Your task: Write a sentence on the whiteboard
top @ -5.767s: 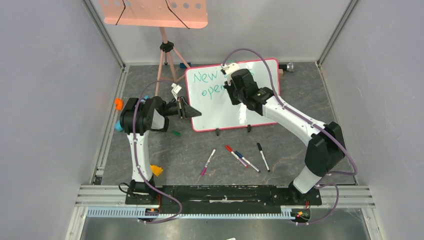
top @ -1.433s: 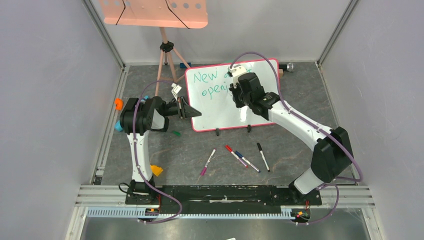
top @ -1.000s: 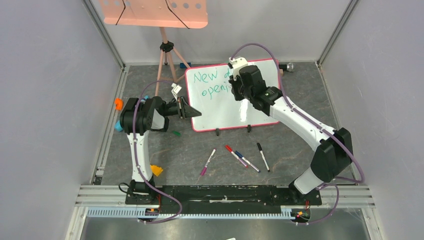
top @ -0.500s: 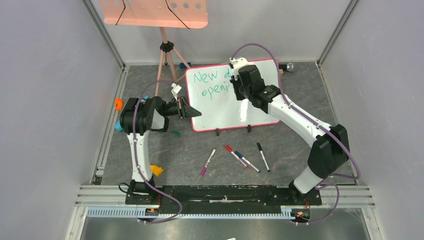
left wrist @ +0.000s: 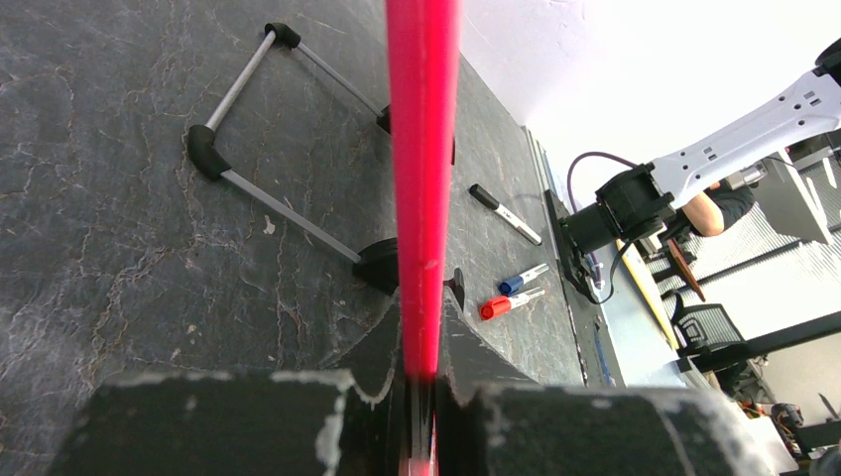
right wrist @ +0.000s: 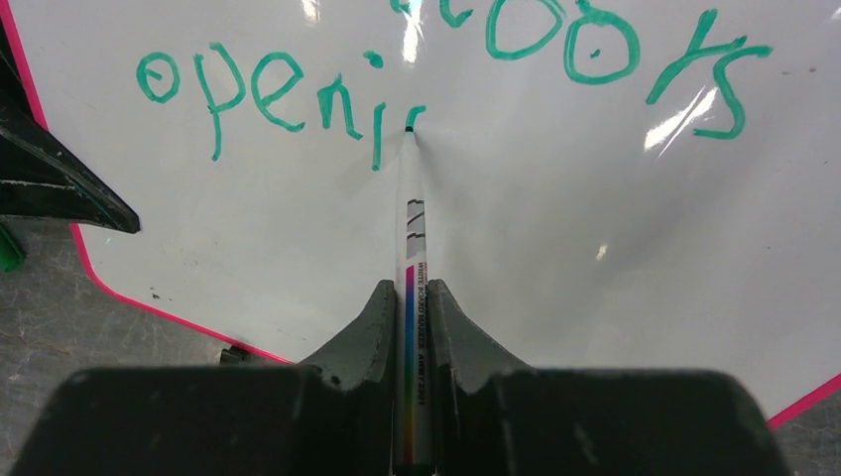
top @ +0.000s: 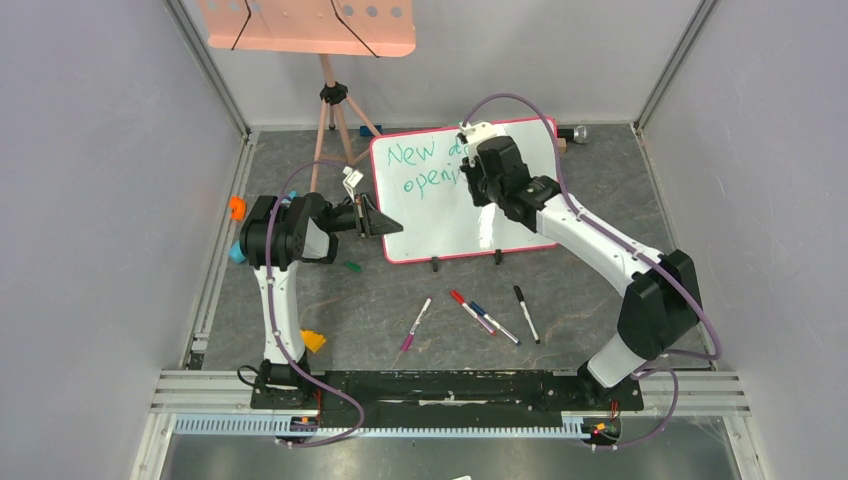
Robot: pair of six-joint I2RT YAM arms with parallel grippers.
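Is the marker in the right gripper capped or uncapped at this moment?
Uncapped. In the right wrist view the marker shows a bare tip touching the whiteboard where the green sentence ends.

Sentence [top: 428, 183] partly behind right arm [top: 590, 235]

Pink-framed whiteboard [top: 440, 225] standing on black feet [top: 434, 265], green sentence [right wrist: 273, 94], lower line reading "openi"

Green "New", "oors" and "openi" handwritten on the whiteboard [top: 440, 215], "WHITE BOARD MARKER" printed on the marker [right wrist: 412, 238]
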